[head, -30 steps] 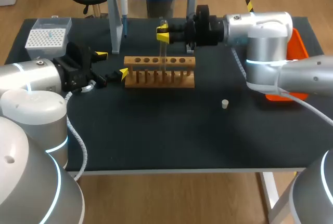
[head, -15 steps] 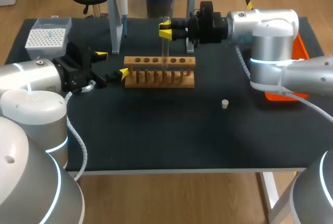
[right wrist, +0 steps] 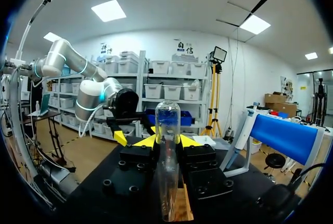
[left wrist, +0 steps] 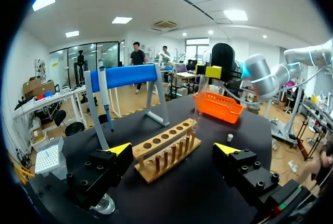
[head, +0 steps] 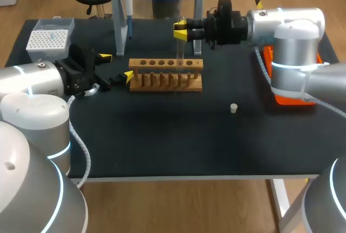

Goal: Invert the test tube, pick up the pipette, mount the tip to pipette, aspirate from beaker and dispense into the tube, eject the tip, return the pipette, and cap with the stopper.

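Right gripper (head: 181, 30) pinches the test tube (head: 180, 52) above the rack (head: 166, 76), table's (head: 162, 135) far edge; left gripper (head: 114, 66) gapes empty; pipetting, capping remain

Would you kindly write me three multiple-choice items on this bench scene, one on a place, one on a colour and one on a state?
1. Where is the stopper? A in the tip box; B on the table, apart from the wooden rack; C on the pipette stand.
2. What colour is the tray? A blue; B orange; C white.
3. What state is the right gripper in? A open and empty; B shut on the pipette; C shut on the test tube.
Answers: 1 B, it lies alone on the dark tabletop; 2 B, its walls are bright orange; 3 C, both fingers press the tube from two sides.
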